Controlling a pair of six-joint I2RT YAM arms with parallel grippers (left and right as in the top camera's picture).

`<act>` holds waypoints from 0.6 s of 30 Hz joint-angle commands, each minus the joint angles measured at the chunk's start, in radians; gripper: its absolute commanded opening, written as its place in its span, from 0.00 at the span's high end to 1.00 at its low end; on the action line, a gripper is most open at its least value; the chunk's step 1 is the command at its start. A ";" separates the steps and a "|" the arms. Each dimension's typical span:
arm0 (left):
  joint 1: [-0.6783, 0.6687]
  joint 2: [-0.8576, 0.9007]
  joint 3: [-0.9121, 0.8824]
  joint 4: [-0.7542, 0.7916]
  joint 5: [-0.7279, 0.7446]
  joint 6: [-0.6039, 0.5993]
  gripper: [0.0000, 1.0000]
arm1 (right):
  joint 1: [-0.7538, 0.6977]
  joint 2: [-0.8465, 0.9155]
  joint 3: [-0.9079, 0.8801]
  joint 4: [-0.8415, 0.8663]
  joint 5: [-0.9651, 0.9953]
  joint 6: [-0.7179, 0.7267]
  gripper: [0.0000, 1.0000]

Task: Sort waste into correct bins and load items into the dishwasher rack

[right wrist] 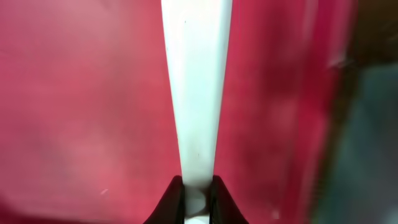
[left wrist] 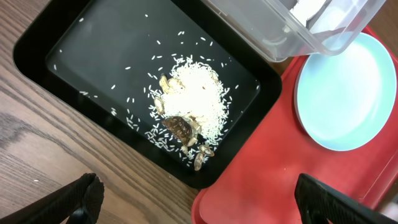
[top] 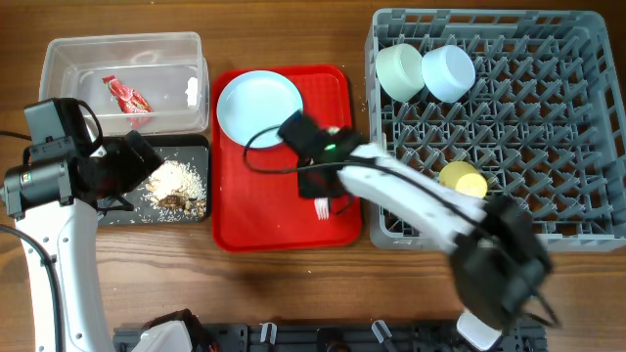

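My right gripper [top: 319,188] [right wrist: 195,200] is shut on the handle of the white fork [right wrist: 196,93], low over the red tray [top: 235,210]; the tines [top: 321,207] show below it. The spoon is hidden. My left gripper [top: 137,161] [left wrist: 202,208] is open and empty above the black tray [top: 117,213] [left wrist: 93,50], which holds the rice scraps [top: 176,183] [left wrist: 193,96]. The red-and-white wrapper [top: 127,95] lies in the clear tub [top: 59,59] [left wrist: 280,31]. The blue plate [top: 259,108] [left wrist: 348,93] sits on the red tray. Two bowls [top: 399,70] [top: 450,72] and the yellow cup [top: 463,180] are in the grey rack [top: 548,117].
The red tray [left wrist: 261,180] lies between the black tray and the rack, its right edge against the rack. A small white item [top: 192,91] lies in the clear tub's right end. Bare wood table [top: 293,293] runs along the front.
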 commanded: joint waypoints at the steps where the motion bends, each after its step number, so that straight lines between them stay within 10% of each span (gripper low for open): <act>1: 0.004 -0.006 0.003 0.002 0.013 0.016 0.00 | -0.079 -0.200 0.002 -0.046 0.087 -0.072 0.96; 11: 0.004 -0.006 0.003 0.002 0.013 0.016 0.00 | -0.298 -0.229 -0.109 -0.129 0.095 -0.205 0.94; 18: 0.004 -0.006 0.003 0.002 0.012 0.016 0.00 | -0.298 -0.217 -0.127 -0.063 0.094 -0.224 0.52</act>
